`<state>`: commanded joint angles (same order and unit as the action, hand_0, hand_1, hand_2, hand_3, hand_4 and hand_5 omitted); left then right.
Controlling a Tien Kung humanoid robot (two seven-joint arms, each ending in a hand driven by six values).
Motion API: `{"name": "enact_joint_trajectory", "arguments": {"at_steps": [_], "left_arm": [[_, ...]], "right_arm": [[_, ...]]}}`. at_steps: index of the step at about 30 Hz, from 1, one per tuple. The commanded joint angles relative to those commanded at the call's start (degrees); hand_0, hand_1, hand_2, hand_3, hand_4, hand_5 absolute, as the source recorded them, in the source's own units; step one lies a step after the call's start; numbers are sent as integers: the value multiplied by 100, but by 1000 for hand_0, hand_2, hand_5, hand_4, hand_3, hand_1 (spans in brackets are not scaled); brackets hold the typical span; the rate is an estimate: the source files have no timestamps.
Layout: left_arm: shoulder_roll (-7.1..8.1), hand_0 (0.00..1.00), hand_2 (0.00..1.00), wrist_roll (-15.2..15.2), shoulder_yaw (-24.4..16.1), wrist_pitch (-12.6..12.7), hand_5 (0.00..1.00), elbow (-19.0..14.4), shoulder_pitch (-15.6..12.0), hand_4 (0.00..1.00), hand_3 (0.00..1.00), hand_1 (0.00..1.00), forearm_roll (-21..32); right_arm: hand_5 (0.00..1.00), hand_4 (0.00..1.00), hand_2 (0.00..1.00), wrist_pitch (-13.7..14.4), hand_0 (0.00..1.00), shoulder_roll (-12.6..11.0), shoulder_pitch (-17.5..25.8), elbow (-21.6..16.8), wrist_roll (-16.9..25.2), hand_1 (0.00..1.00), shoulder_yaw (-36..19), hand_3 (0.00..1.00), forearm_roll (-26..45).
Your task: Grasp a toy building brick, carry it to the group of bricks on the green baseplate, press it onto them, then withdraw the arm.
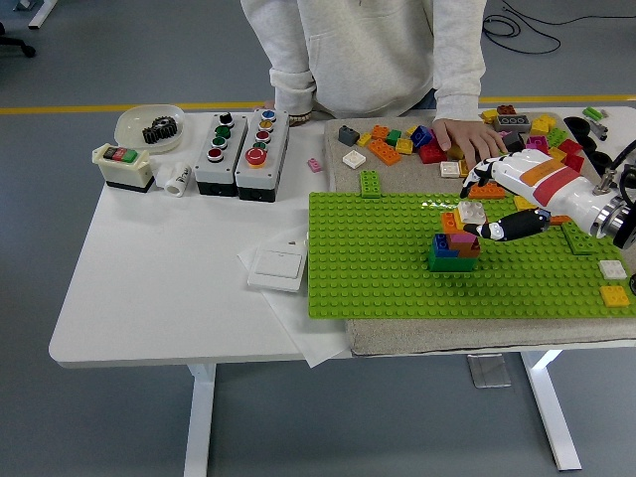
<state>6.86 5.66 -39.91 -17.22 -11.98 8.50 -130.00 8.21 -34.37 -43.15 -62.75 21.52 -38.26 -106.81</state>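
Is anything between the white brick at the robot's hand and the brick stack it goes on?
Nothing visible. The white brick sits on top of the brick stack on the green baseplate, right of centre.

Green baseplate (397, 278): moulded plastic, studded surface, slight sheen. Group of bricks (455, 248) on it: smooth plastic, mixed colours, mildly glossy. White brick (472, 211) at the right hand (497, 204): same smooth plastic. Right hand shell: glossy hard plastic, white with orange and red patches; fingers (507, 229) black, matt-looking, with pale tips. Mat (447, 333) under the baseplate: beige cloth, rough, matt weave. Table (159, 288): white, smooth, matt top. Sheet (318, 343) at the mat's near left corner: thin white paper. Button boxes (241, 154): grey plastic, glossy coloured caps. Gears (159, 129) in the dish: dark, metal-looking. Person's top (368, 50): soft pale grey cloth, matt.
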Motion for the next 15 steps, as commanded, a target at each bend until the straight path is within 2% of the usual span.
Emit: {"name": "enact_joint_trajectory", "arguments": {"at_steps": [4, 5, 8, 10, 11, 15], "left_arm": [[-2, 822, 810, -4, -17, -4, 593, 0, -5, 683, 606, 806, 0], [-2, 822, 810, -6, -22, -5, 594, 0, -7, 683, 606, 807, 0], [-6, 822, 810, -9, -34, -2, 594, 1, -15, 683, 606, 807, 0], [-7, 822, 810, -10, -39, 1, 594, 3, -21, 683, 606, 807, 0], [-6, 822, 810, -12, -36, 2, 594, 4, -26, 684, 606, 806, 0], [-7, 822, 810, -11, -38, 7, 594, 7, -37, 684, 606, 806, 0]], "right_arm": [[441, 935, 739, 4, 524, -6, 15, -34, -9, 627, -18, 766, -7], [455, 987, 770, -7, 566, -10, 27, -52, -20, 648, -38, 828, -18], [455, 987, 770, -70, 566, -37, 88, -153, -82, 648, -134, 828, -67], [455, 987, 770, -71, 566, -66, 147, -245, -95, 648, -226, 828, -50], [497, 998, 797, -59, 632, -105, 216, -341, -111, 680, -320, 854, 21], [497, 998, 797, -17, 632, -184, 335, -542, -168, 680, -447, 854, 156]]}}
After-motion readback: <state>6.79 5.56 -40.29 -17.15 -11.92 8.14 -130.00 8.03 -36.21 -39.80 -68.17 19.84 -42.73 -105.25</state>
